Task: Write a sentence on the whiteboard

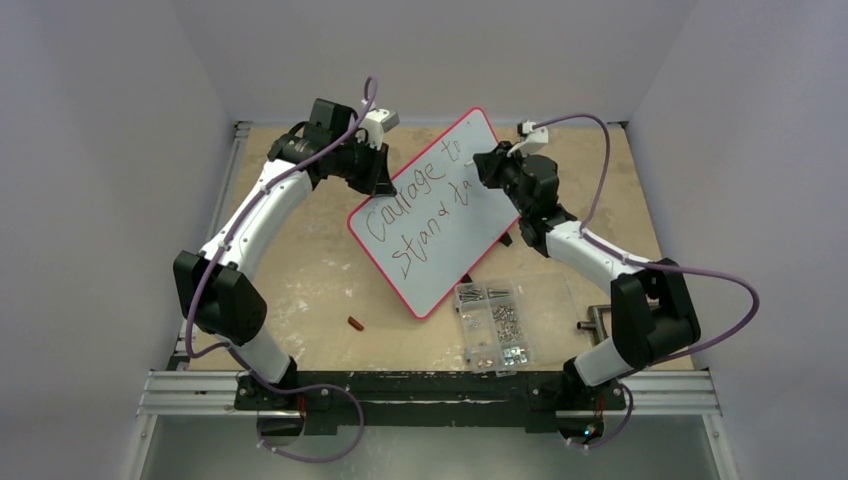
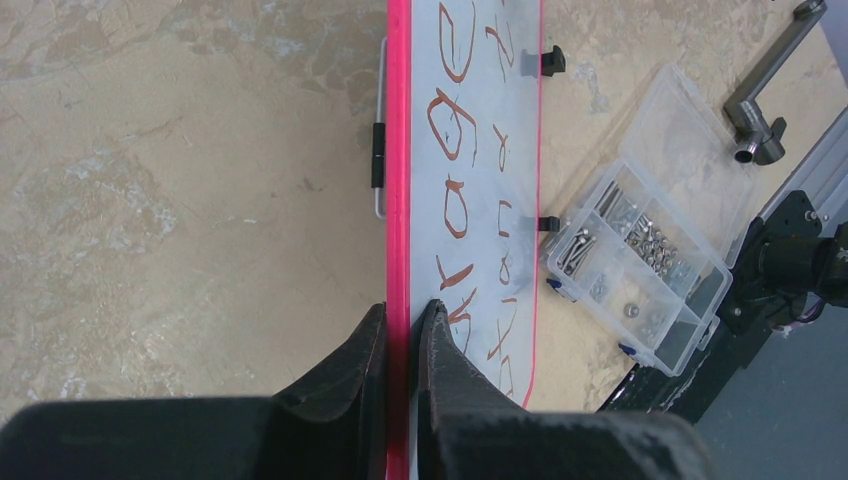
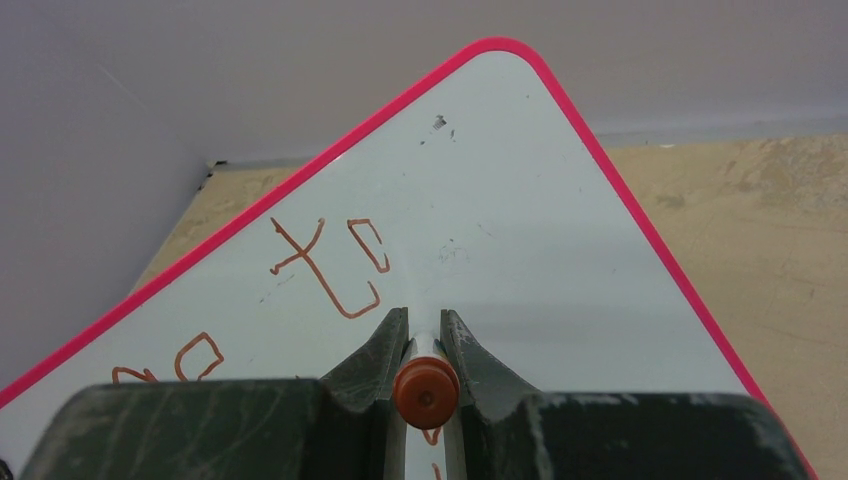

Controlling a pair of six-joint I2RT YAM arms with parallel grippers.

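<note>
Gripping whiteboard [image 2: 398,150] rim, left pincer [image 2: 402,325]; pinching marker [image 3: 425,392], right pincer [image 3: 424,322].

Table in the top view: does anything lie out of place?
Yes. A small red-brown piece, perhaps a marker cap, lies loose on the table, left of the whiteboard and apart from it.

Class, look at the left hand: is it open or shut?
Shut. In the left wrist view, the left hand has its two fingers pressed on either side of the pink rim of the whiteboard.
</note>
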